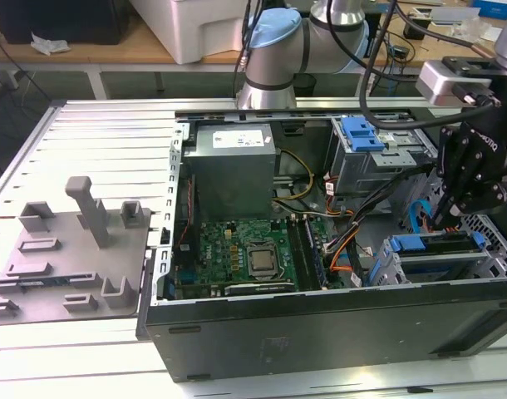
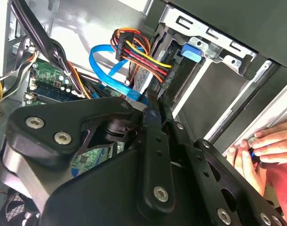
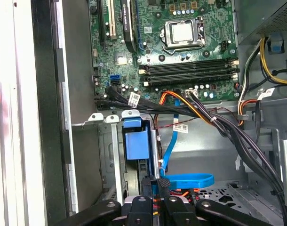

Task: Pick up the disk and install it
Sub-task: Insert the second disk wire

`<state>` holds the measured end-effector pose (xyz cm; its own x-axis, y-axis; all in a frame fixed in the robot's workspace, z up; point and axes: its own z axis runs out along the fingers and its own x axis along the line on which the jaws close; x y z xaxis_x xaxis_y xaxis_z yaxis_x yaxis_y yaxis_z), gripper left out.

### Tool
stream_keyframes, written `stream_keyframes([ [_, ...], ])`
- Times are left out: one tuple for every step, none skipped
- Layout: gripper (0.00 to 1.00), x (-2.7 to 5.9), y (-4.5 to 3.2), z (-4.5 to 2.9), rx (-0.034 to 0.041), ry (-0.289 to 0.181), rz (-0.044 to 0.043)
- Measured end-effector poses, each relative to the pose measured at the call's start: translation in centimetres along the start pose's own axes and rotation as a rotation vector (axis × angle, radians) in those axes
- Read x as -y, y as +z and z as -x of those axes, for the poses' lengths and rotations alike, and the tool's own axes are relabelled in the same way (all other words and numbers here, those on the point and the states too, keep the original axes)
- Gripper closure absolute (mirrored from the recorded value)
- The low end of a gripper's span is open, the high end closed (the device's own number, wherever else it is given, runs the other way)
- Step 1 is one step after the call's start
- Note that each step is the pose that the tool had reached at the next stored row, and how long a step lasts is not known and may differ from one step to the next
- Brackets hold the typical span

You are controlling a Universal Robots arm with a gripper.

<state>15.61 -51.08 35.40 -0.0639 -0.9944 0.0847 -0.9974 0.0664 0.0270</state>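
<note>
The disk [image 1: 432, 243] stands on edge in a metal drive cage [image 1: 403, 268] inside the open computer case [image 1: 320, 332], in the case corner toward the exterior view's right and nearest the camera. Its blue plastic bracket [image 3: 135, 141] is the plainest part of it. The silver body is mostly hidden by the cage walls, and no label can be made out. The black pincer [image 1: 451, 218] hangs just above that cage. In both wrist views its fingers [image 2: 153, 117] lie narrow, pressed almost together beside a blue flat cable [image 3: 186, 180] and a bundle of coloured wires [image 2: 134, 49]. Whether they nip anything cannot be told. A person's hands hold a small dark object beyond the rim of the case. The green motherboard [image 1: 245, 253] fills the case floor, with a grey power supply box [image 1: 233, 166] behind it. The case lies on a slatted aluminium surface [image 1: 104, 133], toward its edge at the exterior view's right. A grey fixture plate [image 1: 71, 258] lies near the opposite edge. Behind the surface runs a wooden bench [image 1: 95, 46] carrying a white box [image 1: 199, 25] and loose cables.
</note>
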Motion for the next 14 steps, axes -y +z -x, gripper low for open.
stream_keyframes([
  [0.84,0.02,0.00,0.00,0.0003,0.000,0.0002],
  [0.84,0.03,0.01,0.00,0.0006,0.000,0.0004],
  [0.84,0.03,0.02,0.00,0.0007,0.000,0.0007],
  [0.84,0.05,0.03,0.00,0.0007,0.000,0.0013],
  [0.84,0.07,0.03,-0.02,0.0006,0.000,0.0021],
  [0.84,0.12,0.05,-0.04,0.0013,0.000,0.0045],
  [0.84,0.17,0.06,-0.07,0.0016,-0.001,0.0069],
  [0.84,0.25,0.07,-0.11,0.0020,-0.001,0.0102],
  [0.84,0.30,0.07,-0.12,0.0022,-0.001,0.0119],
  [0.84,0.35,0.08,-0.13,0.0026,-0.001,0.0135],
  [0.84,0.40,0.08,-0.13,0.0028,-0.001,0.0141],
  [0.84,0.45,0.09,-0.13,0.0030,-0.001,0.0143],
  [0.84,0.47,0.10,-0.12,0.0032,-0.001,0.0144],
  [0.84,0.48,0.10,-0.13,0.0030,-0.001,0.0144],
])
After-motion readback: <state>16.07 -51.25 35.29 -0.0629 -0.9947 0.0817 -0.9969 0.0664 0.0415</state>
